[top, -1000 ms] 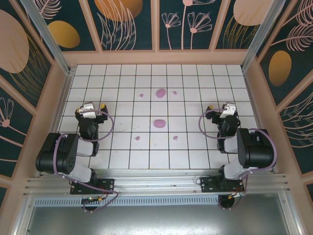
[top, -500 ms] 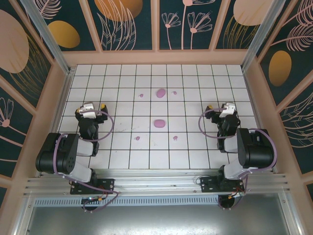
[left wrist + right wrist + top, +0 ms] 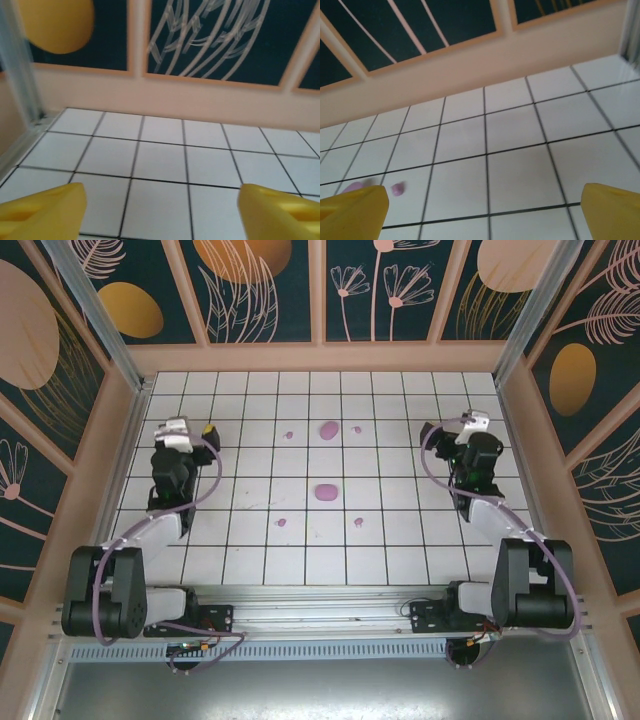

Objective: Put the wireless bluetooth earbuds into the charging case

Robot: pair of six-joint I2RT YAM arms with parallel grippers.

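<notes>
Two lilac oval charging cases lie on the white tiled floor, one far [image 3: 328,429] and one at mid-table [image 3: 324,492]. Several tiny lilac earbuds lie loose around them: one [image 3: 289,435] left of the far case, one [image 3: 357,429] right of it, and two nearer ones [image 3: 281,522] [image 3: 357,524]. My left gripper [image 3: 190,426] hovers at the far left, open with bare tile between its yellow fingers [image 3: 42,210]. At the far right my right gripper [image 3: 455,425] is open and empty. Its wrist view catches an earbud [image 3: 397,189] and a case's edge [image 3: 354,187] at the lower left.
A peach wooden rim [image 3: 320,357] and dark patterned panels wall the tiled floor [image 3: 250,470] on three sides. A metal post [image 3: 20,75] stands in the far left corner. The arms' bases sit on the rail [image 3: 320,600] at the near edge.
Both arms have stretched out from their folded pose, carrying the grippers toward the far wall. The cases and earbuds have not moved.
</notes>
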